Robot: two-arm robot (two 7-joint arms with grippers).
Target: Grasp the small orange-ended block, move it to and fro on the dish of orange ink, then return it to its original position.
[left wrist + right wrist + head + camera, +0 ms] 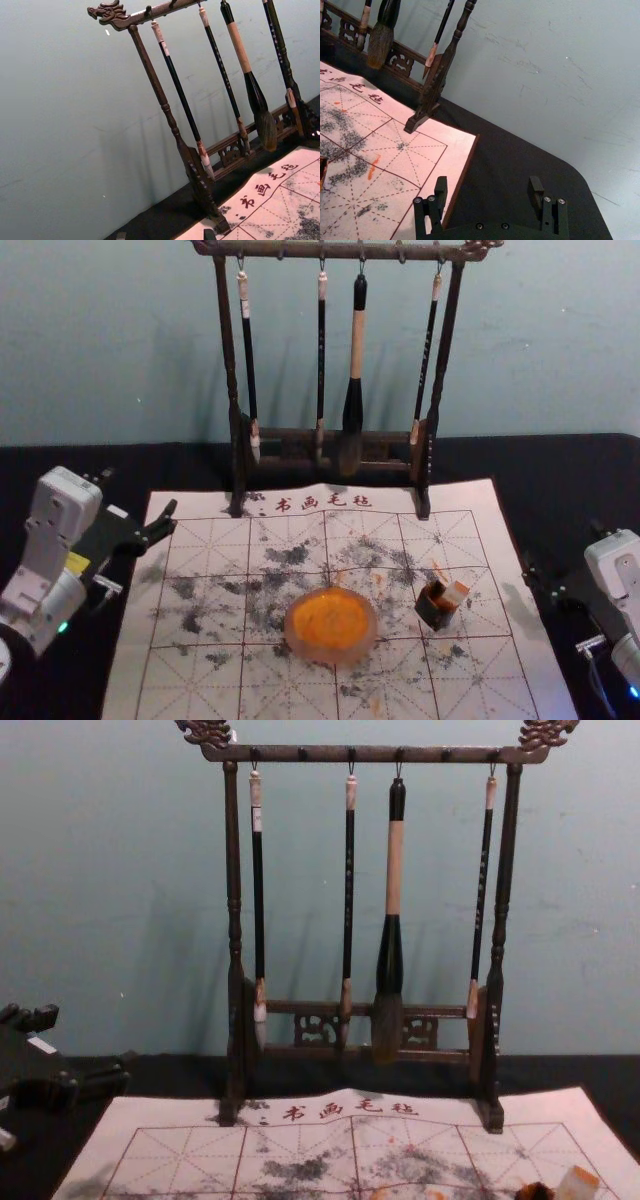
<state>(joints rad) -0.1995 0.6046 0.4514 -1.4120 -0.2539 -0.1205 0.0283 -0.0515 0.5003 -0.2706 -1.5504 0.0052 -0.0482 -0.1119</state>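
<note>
Right gripper [488, 198]: fingers spread wide, nothing between them, by the felt mat's [462, 695] right side. Looks like the arm for this job. Left gripper is idle off the mat's left side, fingers apart.

Step in hand, my read: reach and grasp. The small orange-ended block [455, 593] is inward from the right fingers, tilted at the dark holder [437, 607]; can't tell if it's in it or leaning on it. Line the fingers up with the block's tilt, take the exposed pale part, keep off the holder walls. Close gently, lift along the lean; a sideways pull could tip the holder. Note the pose for the return.

Containers: holder has orange inside, depth unclear. Farther inward from those fingers, the round dish [370, 645] holds orange ink [331, 616]. Use light strokes there, clear of the rim.
</note>
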